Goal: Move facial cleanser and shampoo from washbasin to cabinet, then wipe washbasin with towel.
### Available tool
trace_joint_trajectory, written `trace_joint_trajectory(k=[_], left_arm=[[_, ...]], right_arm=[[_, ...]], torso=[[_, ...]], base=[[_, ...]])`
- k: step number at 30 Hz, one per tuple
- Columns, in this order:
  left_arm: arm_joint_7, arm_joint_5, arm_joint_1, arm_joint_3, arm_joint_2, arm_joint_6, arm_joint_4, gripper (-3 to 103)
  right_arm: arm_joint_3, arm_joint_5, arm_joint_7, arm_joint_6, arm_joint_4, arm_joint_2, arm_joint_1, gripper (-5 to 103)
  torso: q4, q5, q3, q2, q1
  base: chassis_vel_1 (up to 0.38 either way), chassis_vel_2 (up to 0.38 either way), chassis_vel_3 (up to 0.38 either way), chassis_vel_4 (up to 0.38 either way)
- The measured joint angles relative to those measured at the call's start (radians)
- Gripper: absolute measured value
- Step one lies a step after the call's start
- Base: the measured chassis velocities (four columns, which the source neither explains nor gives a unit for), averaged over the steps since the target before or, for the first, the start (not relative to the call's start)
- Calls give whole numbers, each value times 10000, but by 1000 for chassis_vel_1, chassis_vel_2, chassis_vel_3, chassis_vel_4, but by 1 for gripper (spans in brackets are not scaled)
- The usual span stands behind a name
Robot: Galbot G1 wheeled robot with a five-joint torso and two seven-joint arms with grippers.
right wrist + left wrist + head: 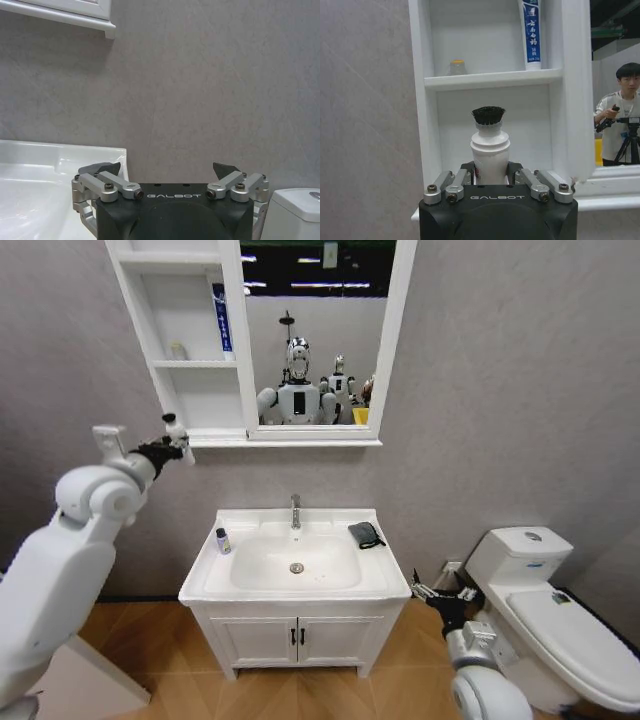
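At the left of the head frame the left gripper (172, 445), jaws clamped on an upright white brush-topped bottle (489, 150), faces the cabinet (180, 365)'s lowest shelf just ahead, while the right gripper (170, 175) waits empty, jaws spread, lower right beside the washbasin (385, 575).

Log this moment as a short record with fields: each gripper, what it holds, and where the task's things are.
left gripper: raised in front of the cabinet, shut on a white bottle with a black brush tip
right gripper: open, empty, low beside the washbasin, near the toilet
on washbasin: small dark-capped bottle on its left rim; towel on its right rim
middle cabinet shelf: blue and white tube standing; small yellow-capped jar
wiping: not yet begun
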Motion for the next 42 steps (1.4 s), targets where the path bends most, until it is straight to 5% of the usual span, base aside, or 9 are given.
trace_joint_trajectory(k=[15,42], left_arm=[[1968,1480,-4475,2760,-1716,-232,5144,33],[3031,4224,-5727,2588,-3383,-694,9346,32]], right_arm=[[7,6,42,-48,-16,42,0,100],[155,98,37,183,-55,98,-261,100]], torso=[[-1,1,0,0,2],[2,-1,-1,0,0]], base=[[0,0,0,0],[0,0,0,0]])
